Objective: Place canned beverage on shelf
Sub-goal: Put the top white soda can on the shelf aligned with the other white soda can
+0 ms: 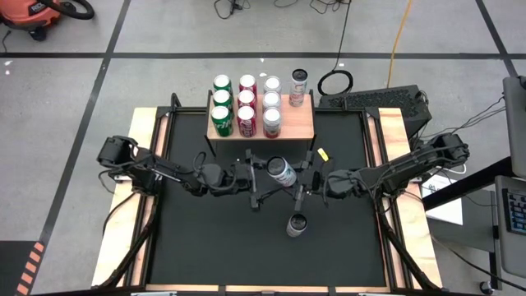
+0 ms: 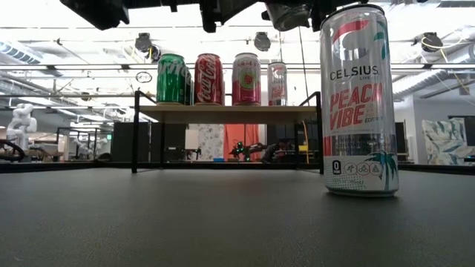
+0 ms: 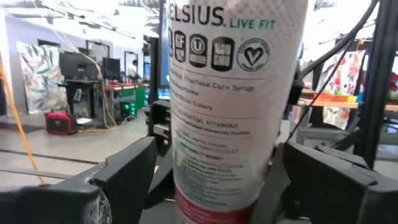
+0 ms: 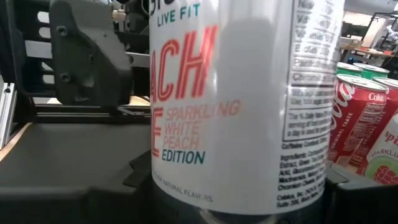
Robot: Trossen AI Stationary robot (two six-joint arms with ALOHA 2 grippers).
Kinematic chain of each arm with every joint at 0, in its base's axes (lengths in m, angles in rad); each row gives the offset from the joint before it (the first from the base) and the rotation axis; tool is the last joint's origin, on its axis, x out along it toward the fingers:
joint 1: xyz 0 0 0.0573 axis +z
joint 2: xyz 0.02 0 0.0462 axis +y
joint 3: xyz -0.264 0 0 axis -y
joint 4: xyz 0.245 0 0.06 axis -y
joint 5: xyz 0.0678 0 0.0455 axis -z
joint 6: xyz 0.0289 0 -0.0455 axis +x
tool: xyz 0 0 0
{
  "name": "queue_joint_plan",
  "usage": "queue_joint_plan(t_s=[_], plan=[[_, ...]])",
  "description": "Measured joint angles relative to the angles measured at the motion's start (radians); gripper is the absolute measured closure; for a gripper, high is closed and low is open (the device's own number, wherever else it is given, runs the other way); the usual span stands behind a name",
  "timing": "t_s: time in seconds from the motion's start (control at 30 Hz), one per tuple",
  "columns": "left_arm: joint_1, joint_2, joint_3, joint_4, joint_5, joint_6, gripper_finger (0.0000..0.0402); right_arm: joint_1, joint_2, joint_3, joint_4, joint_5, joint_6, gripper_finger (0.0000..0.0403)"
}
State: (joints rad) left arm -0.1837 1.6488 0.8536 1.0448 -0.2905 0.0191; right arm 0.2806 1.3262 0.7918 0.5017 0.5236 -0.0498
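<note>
A white Celsius can [image 1: 282, 171] hangs above the black mat, just in front of the shelf [image 1: 304, 123], a wood-topped stand on black legs [image 2: 223, 113] that bears several cans. My right gripper [image 1: 301, 178] comes in from the table's right and is shut on this can. My left gripper [image 1: 261, 173] comes in from the left and is open. Its two fingers [image 3: 127, 177] stand on either side of the can [image 3: 230, 106], with a narrow gap at each side. A second Celsius can [image 1: 297, 224] stands upright on its base on the mat [image 2: 359, 100]. My right gripper holds the can by its side wall, low on the body [image 4: 236, 186], reaching in about level from the table's right. The can fills the right wrist view and hides part of the fingers. The can is lifted clear of the mat, roughly upright and leaning a little.
On the shelf stand green [image 1: 220, 115], red [image 1: 246, 115] and pale [image 1: 271, 119] cans in rows, with one more can [image 1: 297, 86] at its far right. Bare wood shows on the shelf's near right. Cables and a keyboard lie beyond the table's far right corner.
</note>
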Motion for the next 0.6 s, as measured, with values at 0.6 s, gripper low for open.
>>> queue_joint_plan(t_s=[0.6], plan=[[0.046,0.083,0.056,0.012,0.1,0.022,0.0111,0.0,0.0,0.0,-0.013,-0.029,-0.016,0.0172]])
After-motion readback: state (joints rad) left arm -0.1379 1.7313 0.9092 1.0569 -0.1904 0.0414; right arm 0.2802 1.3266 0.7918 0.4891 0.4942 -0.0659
